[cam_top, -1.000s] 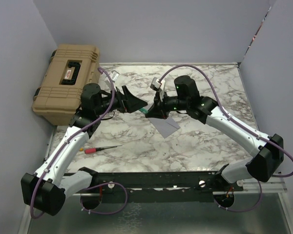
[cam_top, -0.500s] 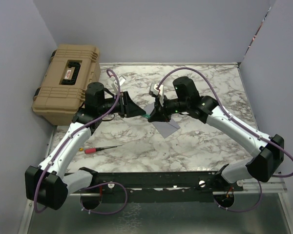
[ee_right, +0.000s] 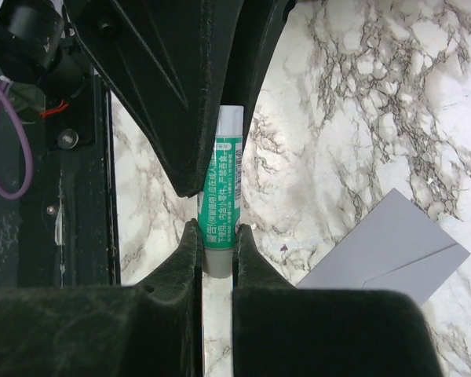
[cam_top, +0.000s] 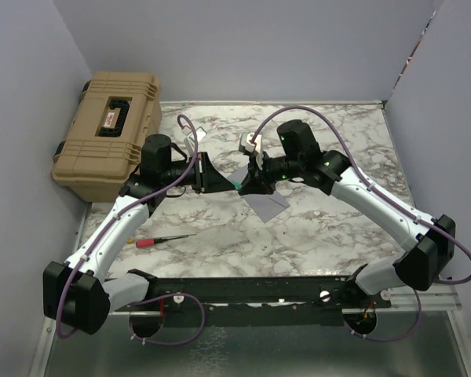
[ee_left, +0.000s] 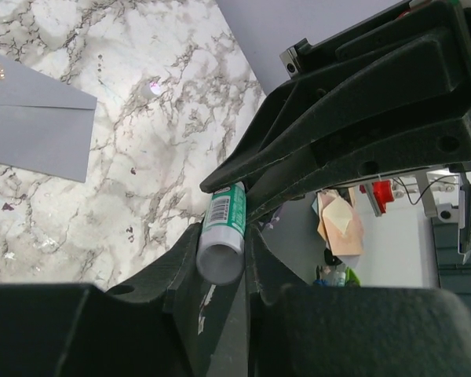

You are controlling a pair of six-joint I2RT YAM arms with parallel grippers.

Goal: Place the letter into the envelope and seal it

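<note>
A green-and-white glue stick (cam_top: 234, 183) hangs in the air above the marble table, held between both arms. My right gripper (ee_right: 218, 234) is shut on its grey base end (ee_right: 218, 263). My left gripper (ee_left: 222, 236) has its fingers pressed on either side of the white end of the glue stick (ee_left: 224, 228). The grey-lilac envelope (cam_top: 265, 202) lies flat on the table just below the right gripper (cam_top: 250, 185). The envelope also shows in the left wrist view (ee_left: 31, 129) and in the right wrist view (ee_right: 385, 251). The letter is out of view.
A tan hard case (cam_top: 110, 133) stands at the table's back left corner. A red-handled screwdriver (cam_top: 163, 239) lies near the front left. Lilac walls close in the left, back and right sides.
My left gripper has closed from wide open onto the free end of the glue stick. The right gripper has kept its hold and barely moved.
</note>
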